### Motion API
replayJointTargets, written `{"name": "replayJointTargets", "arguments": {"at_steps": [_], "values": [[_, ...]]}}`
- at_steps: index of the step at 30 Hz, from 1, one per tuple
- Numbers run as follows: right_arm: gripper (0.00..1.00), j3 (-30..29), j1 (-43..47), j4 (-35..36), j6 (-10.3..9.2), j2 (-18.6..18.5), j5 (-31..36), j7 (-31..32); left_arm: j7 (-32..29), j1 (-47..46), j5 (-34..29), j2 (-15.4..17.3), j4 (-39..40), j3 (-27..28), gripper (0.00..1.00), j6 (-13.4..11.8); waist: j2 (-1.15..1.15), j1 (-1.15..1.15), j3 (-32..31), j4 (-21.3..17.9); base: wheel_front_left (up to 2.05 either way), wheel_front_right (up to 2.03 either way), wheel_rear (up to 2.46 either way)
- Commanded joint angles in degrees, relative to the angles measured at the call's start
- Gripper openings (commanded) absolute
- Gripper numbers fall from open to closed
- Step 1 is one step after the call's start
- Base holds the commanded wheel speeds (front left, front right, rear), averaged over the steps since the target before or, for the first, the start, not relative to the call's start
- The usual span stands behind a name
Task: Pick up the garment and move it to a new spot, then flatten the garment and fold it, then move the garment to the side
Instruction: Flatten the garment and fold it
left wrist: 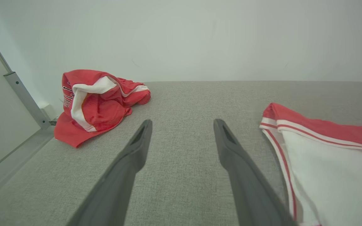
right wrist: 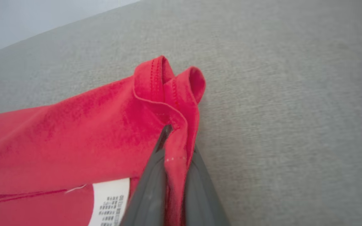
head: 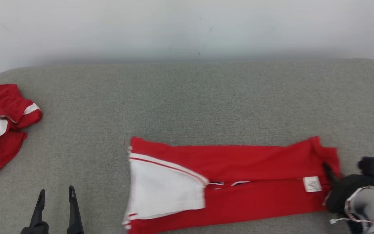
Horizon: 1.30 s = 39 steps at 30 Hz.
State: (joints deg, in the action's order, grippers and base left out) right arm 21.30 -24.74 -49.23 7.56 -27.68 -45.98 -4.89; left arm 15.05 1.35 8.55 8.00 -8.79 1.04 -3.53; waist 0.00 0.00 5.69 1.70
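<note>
The right pincer (head: 327, 169), in the head view, meets the right end of the folded red garment (head: 239, 162) lying on the grey worktop's (head: 187, 97) near side, while the left pincer (head: 57, 192) stands wide open and empty at lower left, with a crumpled red cloth (head: 2, 126) at far left. The left wrist view puts those spread fingers (left wrist: 137, 150) between the two. The right wrist view shows fingers (right wrist: 149, 182) clamped on the garment's hem near its white label (right wrist: 110, 201).

A grey fabric pad (head: 187, 97) carries two things. A folded red garment (head: 239, 169) with a white panel lies flat on it, reaching from just right of the left claw (head: 56, 190) to the right claw (head: 328, 170). A crumpled red-and-white cloth (head: 2, 130) lies beyond the left claw, to its left, apart.
</note>
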Motion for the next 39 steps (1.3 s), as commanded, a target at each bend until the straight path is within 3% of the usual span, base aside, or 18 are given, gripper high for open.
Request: {"name": "replayJointTargets", "arguments": {"at_steps": [1,6,10,16,28,33,39], "values": [[0.0,-0.9,-0.5,-1.0,-0.17,-2.0,-0.7,-1.0,0.2,0.7,-0.9,-0.4,-0.2,0.2,1.0,0.2,0.0,0.0,-0.6,-0.5,0.0,0.0,0.0],[0.0,-2.3,-1.0,-2.9,-0.17,-6.5,-2.3,-2.4,0.2,0.3,-1.2,-1.0,-0.7,0.6,1.0,0.9,0.0,0.0,-1.1,-1.3,0.0,0.0,0.0],[0.0,-1.8,-1.1,-1.3,-0.16,-6.9,-2.2,-3.1,0.2,0.8,-1.3,-1.3,-0.9,1.2,1.0,1.2,0.0,0.0,-1.5,-2.2,0.0,0.0,0.0],[0.0,0.4,-0.7,6.6,-0.16,-5.7,-2.4,-2.5,0.2,1.7,-1.5,-2.0,-0.9,2.1,1.0,1.4,0.0,0.0,-2.1,-4.1,0.0,0.0,0.0],[0.0,5.8,0.5,27.1,-0.16,2.8,-4.6,4.2,0.2,-0.1,-2.3,-2.9,-1.6,2.4,1.0,2.5,0.0,0.0,-1.9,-3.1,0.0,0.0,0.0],[0.0,8.0,-0.1,29.8,-0.16,7.8,-3.5,6.2,0.2,-0.5,-2.3,-3.4,-1.9,2.5,1.0,2.8,0.0,0.0,-1.4,-1.0,0.0,0.0,0.0],[0.0,10.1,-0.8,28.0,-0.16,12.7,-1.4,7.1,0.2,-1.8,-2.5,-3.9,-3.1,1.9,1.0,3.5,0.0,0.0,-0.6,2.4,0.0,0.0,0.0]]}}
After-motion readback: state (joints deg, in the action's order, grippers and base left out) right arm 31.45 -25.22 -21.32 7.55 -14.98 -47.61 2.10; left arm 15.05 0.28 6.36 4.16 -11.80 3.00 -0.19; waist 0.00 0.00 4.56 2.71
